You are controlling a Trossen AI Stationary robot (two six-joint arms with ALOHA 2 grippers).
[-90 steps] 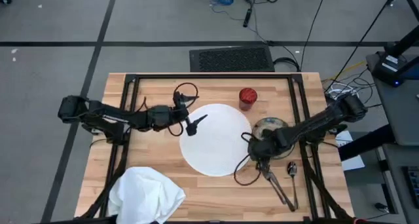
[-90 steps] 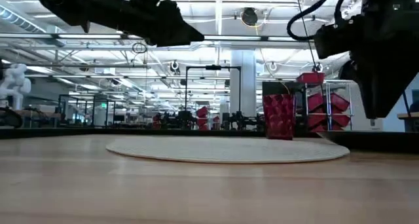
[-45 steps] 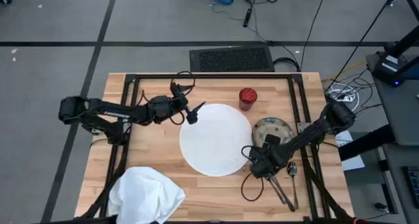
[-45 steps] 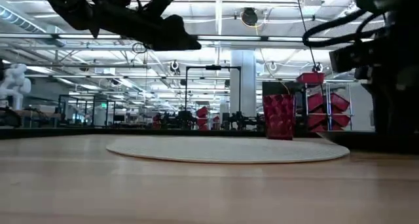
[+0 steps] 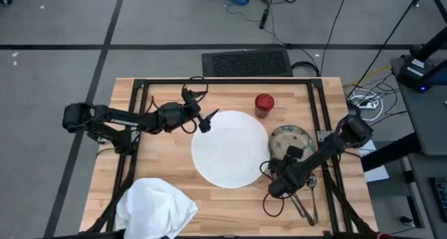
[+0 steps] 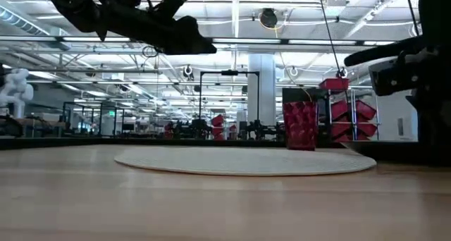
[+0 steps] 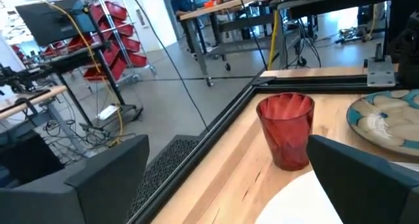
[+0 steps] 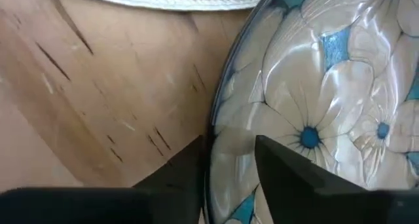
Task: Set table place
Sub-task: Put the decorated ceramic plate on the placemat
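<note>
Fingers, right gripper (image 8: 226, 162): straddling rim of plate (image 5: 290, 138), narrow gap, not yet clamped. Fingers, left gripper (image 5: 207, 121): spread, empty, hovering at far-left rim of placemat (image 5: 230, 149).
Placed: placemat, mid tabletop (image 5: 167, 158); red cup (image 5: 264, 104) beyond it, twd far edge.
Pending (est.): plate, on tabletop beside placemat's right rim, not on placemat; napkin (image 5: 156, 207) bunched at near-left corner; cutlery (image 5: 306, 197) heaped nr near-right corner.
Progress: early, approx.
</note>
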